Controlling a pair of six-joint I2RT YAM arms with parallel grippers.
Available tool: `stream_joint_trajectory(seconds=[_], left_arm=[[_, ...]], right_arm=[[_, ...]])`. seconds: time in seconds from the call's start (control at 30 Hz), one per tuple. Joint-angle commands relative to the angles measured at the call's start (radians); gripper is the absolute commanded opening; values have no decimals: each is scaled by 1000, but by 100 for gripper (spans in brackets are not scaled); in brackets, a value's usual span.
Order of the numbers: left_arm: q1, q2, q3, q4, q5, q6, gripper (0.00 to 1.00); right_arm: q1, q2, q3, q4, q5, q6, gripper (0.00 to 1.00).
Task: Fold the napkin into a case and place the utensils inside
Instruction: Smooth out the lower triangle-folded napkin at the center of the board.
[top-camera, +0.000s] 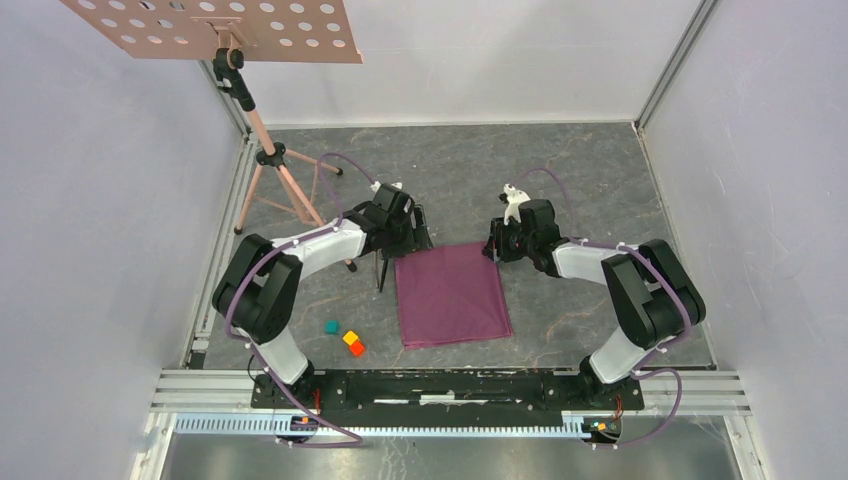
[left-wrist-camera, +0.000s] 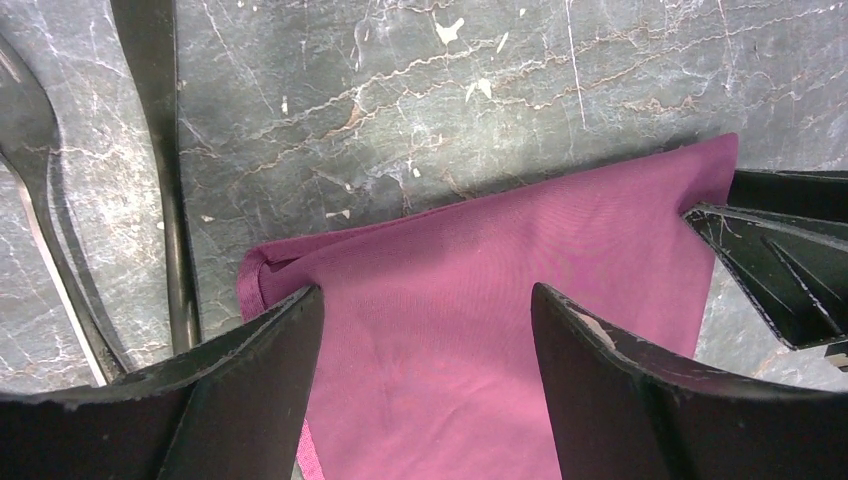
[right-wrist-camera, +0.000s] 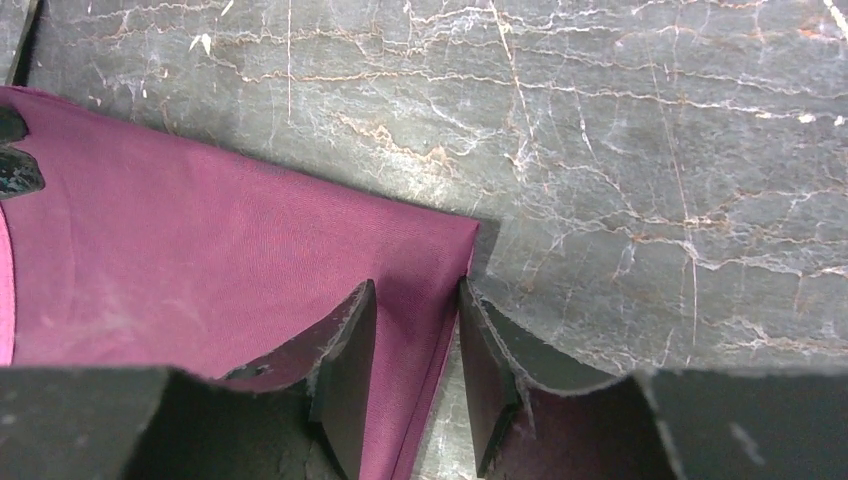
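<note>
At the middle of the dark marbled counter the plum napkin lies flat, close to square, so it has no clear long axis. What matters is its far edge, which runs left to right between the two arms. The left gripper is low at the far-left corner. Its fingers are wide apart, and the cloth shows in the gap between them and runs on beyond their tips, with nothing clamped. The right gripper is at the far-right corner with its fingers much closer together but with a clear gap. One is over the cloth and the other over bare counter, so the napkin's right edge runs up between them, and I judge it is not yet pinched. Each arm is therefore nearest its own far corner, and any fold toward the near edge would start there. The utensils lie just beside the napkin's left edge, clear of the cloth, with their handles running far to near. The left wrist view shows the fork and the knife side by side, so the left arm is much the nearer to them. Small teal, yellow and orange blocks sit apart nearer the left base. No brand, label or writing can be read anywhere.
</note>
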Motion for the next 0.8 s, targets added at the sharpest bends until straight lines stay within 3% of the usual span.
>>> stream_joint_trajectory(seconds=[0.0, 0.27, 0.47, 0.6, 0.7, 0.77], left_arm=[[13, 26, -10, 43, -26, 59, 82], [29, 77, -27, 52, -32, 69, 82], [26, 60, 8, -1, -64, 108, 80], [23, -23, 18, -28, 3, 117, 82], [22, -69, 15, -32, 59, 110, 83], [23, -84, 10, -28, 69, 102, 84]], right_arm=[[-2, 20, 14, 35, 42, -3, 41], [-48, 32, -50, 77, 91, 3, 9], [-49, 22, -24, 65, 58, -58, 4], [-45, -22, 17, -9, 17, -71, 15], [-33, -91, 6, -85, 33, -76, 39], [-26, -143, -15, -137, 8, -83, 46]])
